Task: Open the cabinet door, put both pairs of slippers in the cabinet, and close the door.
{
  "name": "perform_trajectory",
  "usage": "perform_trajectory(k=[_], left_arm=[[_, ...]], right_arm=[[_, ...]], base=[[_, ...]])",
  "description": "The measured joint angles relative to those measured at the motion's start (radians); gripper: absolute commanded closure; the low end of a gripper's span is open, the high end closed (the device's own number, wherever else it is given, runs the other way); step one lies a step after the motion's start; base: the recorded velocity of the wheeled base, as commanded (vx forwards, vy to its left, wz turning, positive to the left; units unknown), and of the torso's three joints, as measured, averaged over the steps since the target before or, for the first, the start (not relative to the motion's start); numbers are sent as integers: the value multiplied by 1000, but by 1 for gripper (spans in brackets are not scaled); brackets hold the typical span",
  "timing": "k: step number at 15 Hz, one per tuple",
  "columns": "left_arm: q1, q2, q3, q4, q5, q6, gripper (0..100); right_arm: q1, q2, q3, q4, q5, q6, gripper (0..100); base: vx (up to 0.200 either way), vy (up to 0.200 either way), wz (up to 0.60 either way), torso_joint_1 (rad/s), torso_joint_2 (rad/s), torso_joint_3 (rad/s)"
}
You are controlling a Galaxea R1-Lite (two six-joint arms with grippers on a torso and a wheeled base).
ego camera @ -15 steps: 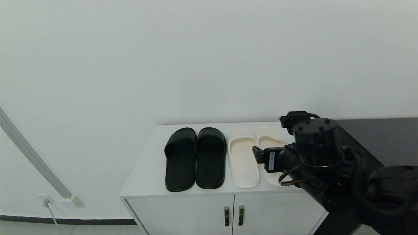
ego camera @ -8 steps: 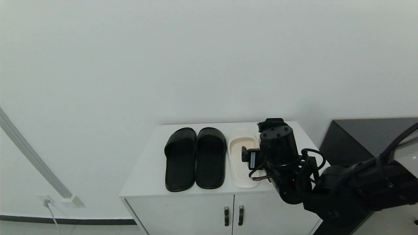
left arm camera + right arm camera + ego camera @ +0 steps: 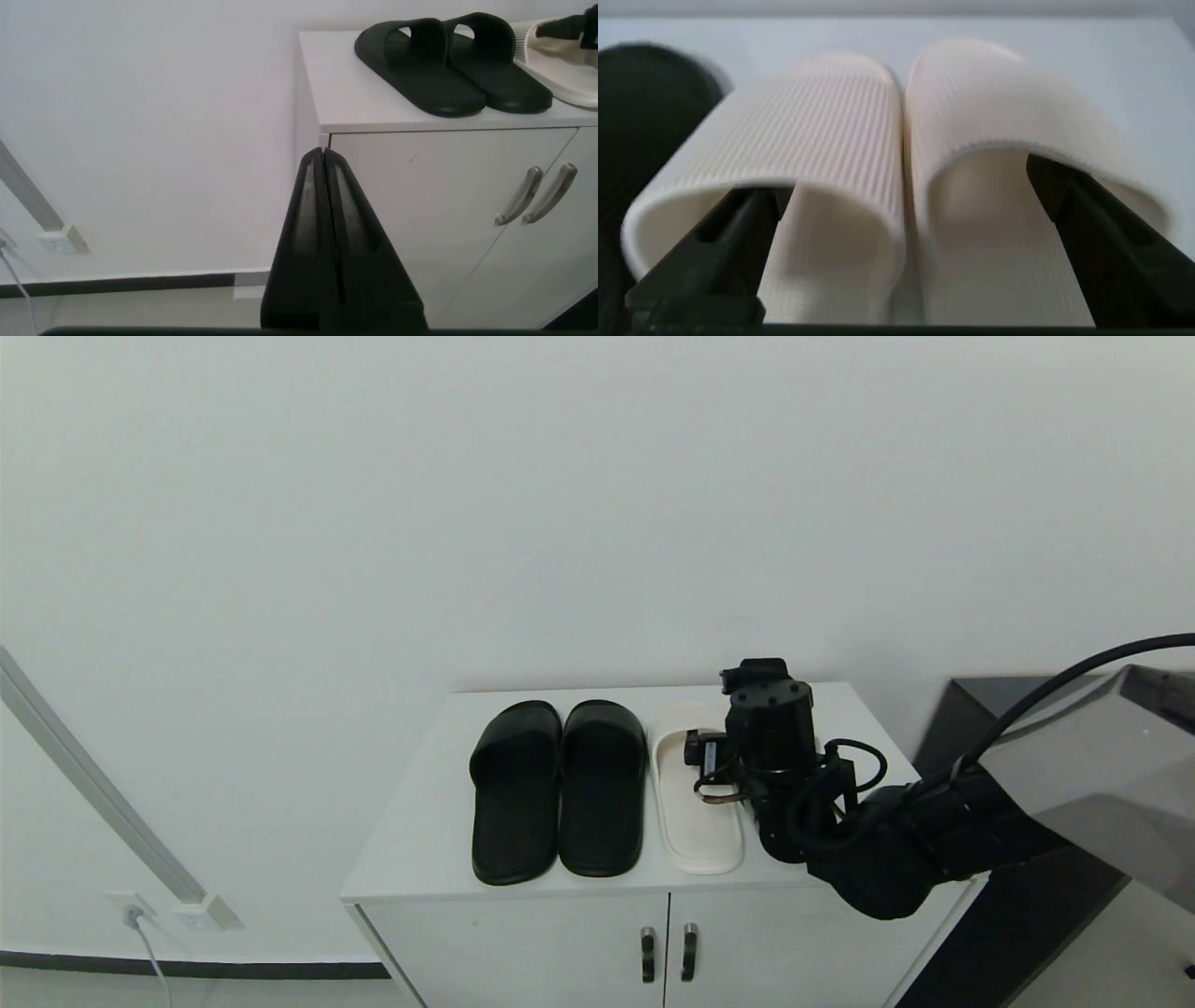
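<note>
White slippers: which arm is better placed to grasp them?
Right. The right gripper, open, has a finger under each strap of the white slippers; the left gripper is shut, low near the cabinet.

Plain home-like room, bare white wall (image 3: 560,523), low white cabinet (image 3: 420,845), socket (image 3: 126,903) near floor

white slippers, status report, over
Right gripper open, one finger under each strap of the white slippers. Left gripper shut, low by the cabinet. Its doors shut, black slippers on top.
</note>
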Motion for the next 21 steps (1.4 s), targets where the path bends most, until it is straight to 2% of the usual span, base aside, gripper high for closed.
perform_trajectory(k=[4, 5, 19, 21], left_arm=[[0, 0, 0, 0, 0, 0, 100], [0, 0, 0, 0, 0, 0, 100], [1, 0, 0, 0, 1, 0, 100], [0, 0, 1, 0, 1, 0, 100]], right_arm=[[-17, 46, -18, -24, 11, -25, 0], [-17, 51, -19, -25, 11, -25, 100], [-13, 4, -2, -23, 14, -86, 100], [-8, -45, 37, -24, 70, -98, 100]], base=[[0, 0, 0, 0, 0, 0], [0, 0, 0, 0, 0, 0], [0, 0, 0, 0, 0, 0], [0, 0, 0, 0, 0, 0]])
